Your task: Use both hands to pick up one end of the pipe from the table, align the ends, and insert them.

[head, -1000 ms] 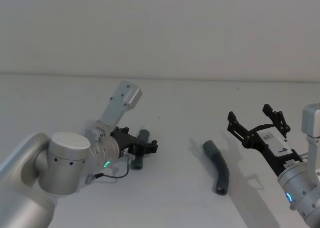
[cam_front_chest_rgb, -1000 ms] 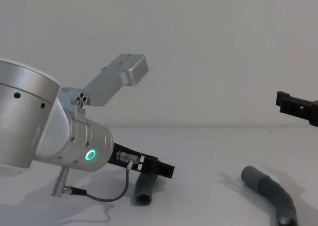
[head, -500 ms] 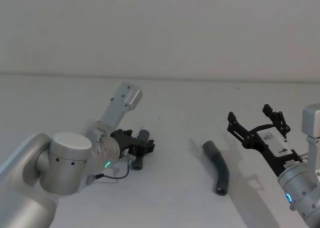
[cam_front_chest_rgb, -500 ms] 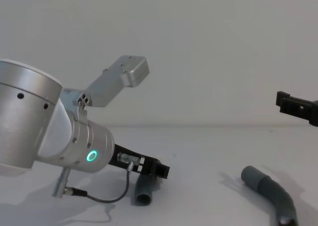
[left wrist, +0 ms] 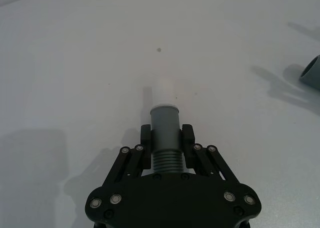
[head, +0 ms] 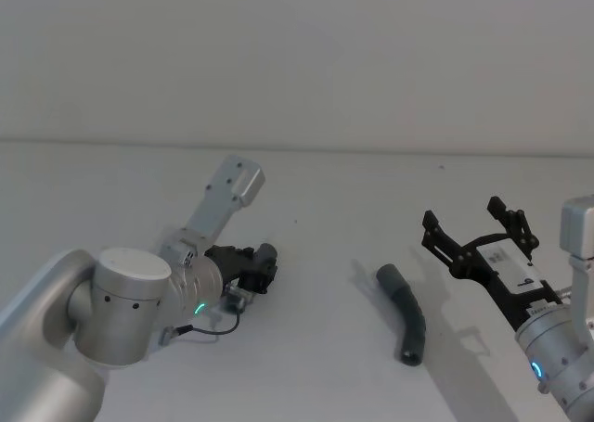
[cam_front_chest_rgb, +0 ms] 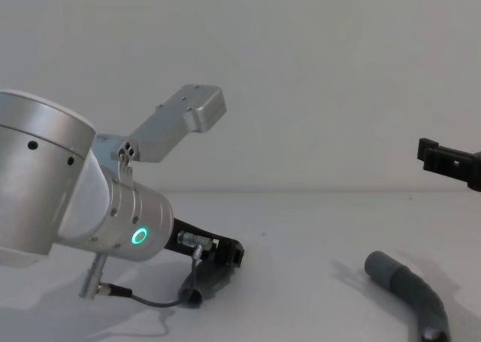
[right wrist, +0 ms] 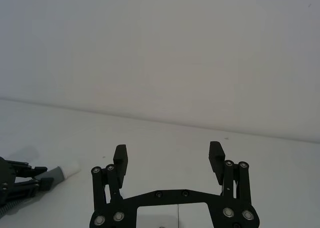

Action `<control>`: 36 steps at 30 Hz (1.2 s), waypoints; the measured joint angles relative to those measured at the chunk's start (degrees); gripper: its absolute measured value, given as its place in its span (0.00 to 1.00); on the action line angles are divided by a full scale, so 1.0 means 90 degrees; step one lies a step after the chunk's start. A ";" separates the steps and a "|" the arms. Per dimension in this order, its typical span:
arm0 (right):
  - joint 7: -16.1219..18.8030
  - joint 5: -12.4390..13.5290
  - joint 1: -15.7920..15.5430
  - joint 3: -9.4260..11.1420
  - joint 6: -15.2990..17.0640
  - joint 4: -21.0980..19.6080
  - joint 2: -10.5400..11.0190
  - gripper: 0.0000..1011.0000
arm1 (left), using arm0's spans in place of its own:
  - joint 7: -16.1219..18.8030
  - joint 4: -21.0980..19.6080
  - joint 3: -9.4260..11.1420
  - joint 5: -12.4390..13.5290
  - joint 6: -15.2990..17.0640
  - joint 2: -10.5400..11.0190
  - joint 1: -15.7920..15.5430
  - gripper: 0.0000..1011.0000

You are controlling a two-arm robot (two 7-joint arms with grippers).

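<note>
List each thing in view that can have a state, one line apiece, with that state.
left gripper, jaws shut on the short hose piece.
short hose piece, clamped at its smooth end, whitish tip sticking out ahead of the jaws, not joined to anything.
right gripper, jaws open, empty, held above the table.
curved hose piece, lying on the table, ungripped, apart from the short hose piece.

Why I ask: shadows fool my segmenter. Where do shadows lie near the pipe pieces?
Head view: a soft shadow lies on the table by the far end of the curved pipe, toward the left. Chest view: the same shadow, left of that end. Left wrist view: a faint grey shadow spreads beside the left claw gripping the short pipe.
</note>
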 joint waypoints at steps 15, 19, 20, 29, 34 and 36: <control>0.0000 0.0000 0.0000 0.0000 0.0000 0.0000 0.0000 0.99 | 0.0001 0.0004 0.0000 0.0007 0.0007 -0.0006 0.0001 0.34; 0.0000 0.0000 0.0000 0.0000 0.0000 0.0000 0.0000 0.99 | 0.0001 0.0004 0.0000 0.0007 0.0007 -0.0006 0.0001 0.34; 0.0000 0.0000 0.0000 0.0000 0.0000 0.0000 0.0000 0.99 | 0.0000 0.0004 0.0000 0.0007 0.0007 -0.0006 0.0001 0.34; -0.0009 -0.0069 0.0074 0.0001 0.0151 0.0002 0.0004 0.99 | 0.0000 0.0004 0.0000 0.0007 0.0007 -0.0005 0.0001 0.34; -0.0014 -0.0144 0.0181 -0.0014 0.0493 -0.0045 0.0071 0.99 | 0.0000 0.0004 0.0001 0.0007 0.0007 -0.0006 0.0001 0.34; -0.0009 -0.0161 0.0224 -0.0018 0.0695 -0.0089 0.0110 0.99 | 0.0000 0.0004 0.0000 0.0007 0.0007 -0.0006 0.0001 0.34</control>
